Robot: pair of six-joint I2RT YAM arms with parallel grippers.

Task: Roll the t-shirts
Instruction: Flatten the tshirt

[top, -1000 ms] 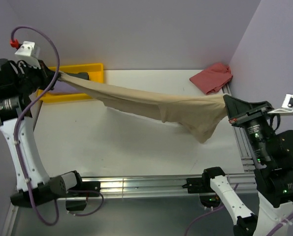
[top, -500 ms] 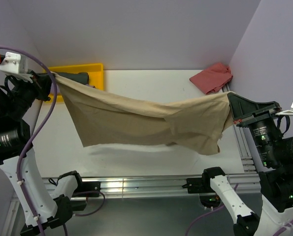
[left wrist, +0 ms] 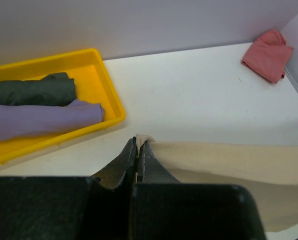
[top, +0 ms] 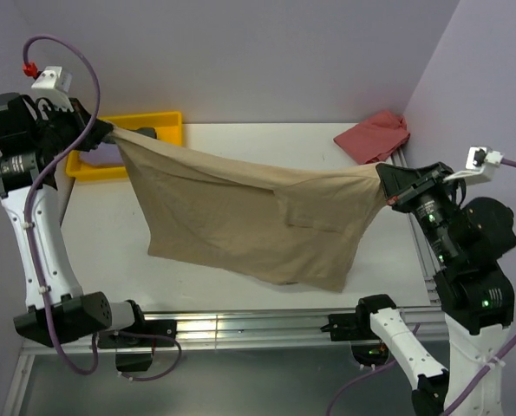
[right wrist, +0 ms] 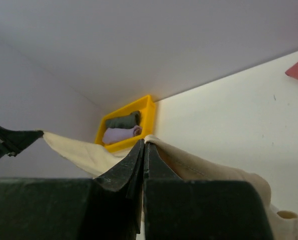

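A tan-beige t-shirt (top: 240,212) hangs stretched in the air between my two grippers, its lower edge near the white table. My left gripper (top: 112,133) is shut on its left corner; in the left wrist view (left wrist: 137,141) a bit of tan cloth (left wrist: 224,160) sticks out between the fingertips. My right gripper (top: 382,173) is shut on its right corner, also seen in the right wrist view (right wrist: 144,144) with tan cloth (right wrist: 204,169) trailing right. A salmon-pink shirt (top: 373,136) lies crumpled at the back right. Rolled dark green (left wrist: 33,90) and lavender (left wrist: 43,120) shirts lie in the yellow tray.
The yellow tray (top: 166,121) stands at the back left of the table by the wall. An aluminium rail (top: 258,325) runs along the near edge, another (top: 418,238) along the right side. Lavender walls close the back and right.
The shirt spread from a taut twisted band into a hanging sheet. The left gripper swung out left and came back toward the tray; the right gripper moved inward to the left. The cloth now hangs lower.
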